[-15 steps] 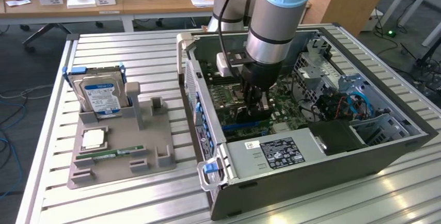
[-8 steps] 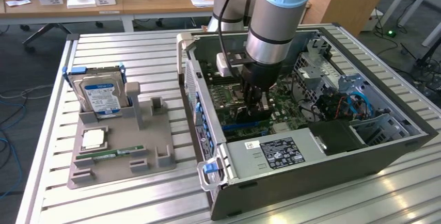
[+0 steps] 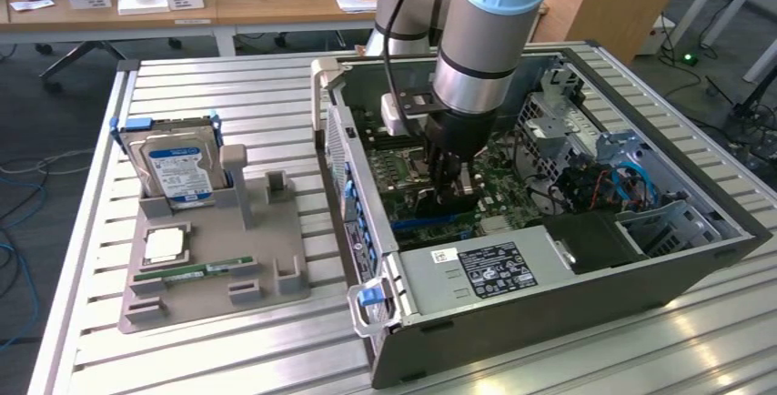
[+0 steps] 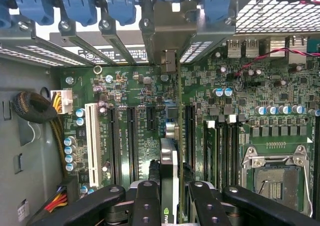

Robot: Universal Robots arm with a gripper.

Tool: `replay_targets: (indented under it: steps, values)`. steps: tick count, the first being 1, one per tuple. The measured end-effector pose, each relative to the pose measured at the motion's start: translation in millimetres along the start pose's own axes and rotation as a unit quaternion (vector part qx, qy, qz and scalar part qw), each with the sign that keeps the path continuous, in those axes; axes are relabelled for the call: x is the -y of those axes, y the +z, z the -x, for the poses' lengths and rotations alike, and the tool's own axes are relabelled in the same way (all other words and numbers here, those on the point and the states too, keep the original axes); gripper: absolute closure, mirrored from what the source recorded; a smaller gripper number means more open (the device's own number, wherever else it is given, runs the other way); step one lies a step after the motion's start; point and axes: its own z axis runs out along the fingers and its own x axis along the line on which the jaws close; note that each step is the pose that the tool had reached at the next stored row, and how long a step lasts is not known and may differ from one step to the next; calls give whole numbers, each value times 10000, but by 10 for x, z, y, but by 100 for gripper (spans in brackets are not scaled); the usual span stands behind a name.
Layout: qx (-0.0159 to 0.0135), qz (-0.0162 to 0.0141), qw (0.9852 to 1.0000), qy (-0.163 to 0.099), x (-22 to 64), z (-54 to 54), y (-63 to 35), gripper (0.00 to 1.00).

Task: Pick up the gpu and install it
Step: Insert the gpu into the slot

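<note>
So my jaws [image 4: 170, 198] were down inside the open computer case [image 3: 680, 258], partly closed with a finger [image 4: 146, 201] on either side of the gpu [image 4: 169, 176], which I had pinched edge-on between them. From the wrist view the card stood upright over the motherboard [image 4: 125, 93], running along the same line as the black expansion slots [image 4: 132, 141], and its far end reached up toward the metal bracket row at the back of the case, under the blue slot clips [image 4: 120, 1]. Whether its lower edge was actually in a slot or just above one, I couldn't tell from that angle. The empty cpu socket [image 4: 274, 178] sat off to one side of the card, and a white slot [image 4: 91, 143] lay on the other side, near the bundle of power cables [image 4: 55, 136].

In the exterior view my arm [image 3: 492, 40] came straight down into the middle of the case, which lay on its side on the slatted metal desk [image 3: 218, 95]. Over on the exterior view's left, well apart from the case, was the grey parts holder [image 3: 273, 258], with the hard drive [image 3: 180, 169] standing in it, a cpu [image 3: 166, 245] lying flat and the memory stick [image 3: 195, 272] lying just in front of that
</note>
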Motion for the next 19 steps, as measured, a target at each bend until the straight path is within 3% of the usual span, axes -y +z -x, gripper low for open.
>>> replay_targets:
  steps: [19]
  values:
    - [-2, -1, 10000, 89, -1, -1, 32, 73]
